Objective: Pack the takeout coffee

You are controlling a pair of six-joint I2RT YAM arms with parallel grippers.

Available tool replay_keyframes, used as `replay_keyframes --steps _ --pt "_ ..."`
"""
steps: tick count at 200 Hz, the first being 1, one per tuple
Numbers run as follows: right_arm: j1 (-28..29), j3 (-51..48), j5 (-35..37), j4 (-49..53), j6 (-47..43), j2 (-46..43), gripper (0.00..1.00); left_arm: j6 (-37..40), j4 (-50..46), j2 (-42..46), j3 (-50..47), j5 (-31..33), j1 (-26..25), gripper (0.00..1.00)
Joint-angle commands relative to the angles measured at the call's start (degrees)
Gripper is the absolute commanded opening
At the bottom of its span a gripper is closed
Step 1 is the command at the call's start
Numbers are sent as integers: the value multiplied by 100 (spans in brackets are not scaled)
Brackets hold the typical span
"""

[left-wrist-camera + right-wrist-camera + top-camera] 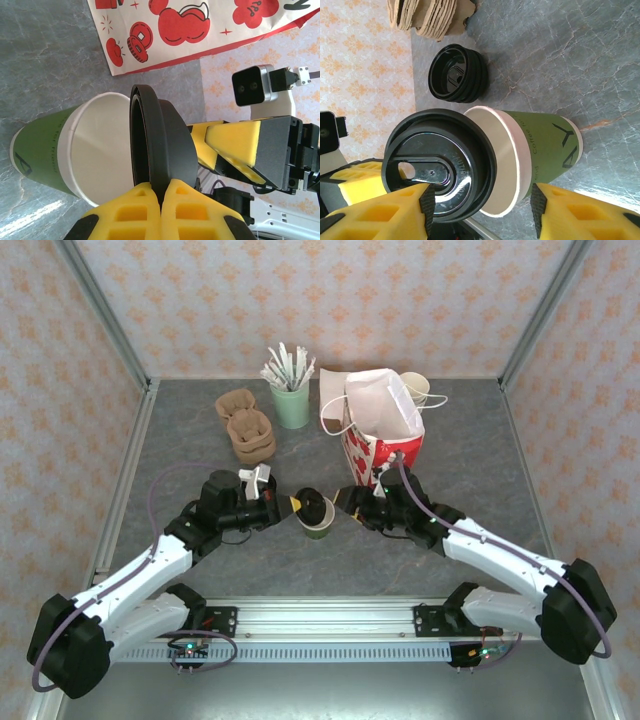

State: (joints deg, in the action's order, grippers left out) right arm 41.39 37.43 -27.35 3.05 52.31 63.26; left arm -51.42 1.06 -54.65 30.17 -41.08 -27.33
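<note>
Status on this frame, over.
Left hand shut on black lid, lid not seated. Green cup upright, uncapped; right hand open beside it. Bag upright behind, mouth open.

Top camera high, looking down at table (480,475); wrist cameras close, opposed (sharing cup (545,145)).

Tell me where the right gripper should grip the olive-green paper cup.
Probably mid-wall of the olive-green paper cup, below its white rim, coming in level from the robot's right, where the open right gripper sits. It stands upright and round, so jaws can straddle it; the black plastic lid held by the left gripper blocks the top.
</note>
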Motion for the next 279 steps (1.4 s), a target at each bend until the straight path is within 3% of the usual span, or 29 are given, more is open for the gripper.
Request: replay_keyframes --steps 1,108,178,279 --pt "32 -34 80 -360 -21 99 56 36 186 69 -55 107 28 4" --pt "28 139 56 -583 -151 763 56 19 443 -441 -143 12 34 6" --pt "30 227 -62 -718 -202 982 59 220 68 -421 -91 157 27 19" --pt "27 345 -129 -734 -252 1101 59 327 -36 -607 -119 293 30 23"
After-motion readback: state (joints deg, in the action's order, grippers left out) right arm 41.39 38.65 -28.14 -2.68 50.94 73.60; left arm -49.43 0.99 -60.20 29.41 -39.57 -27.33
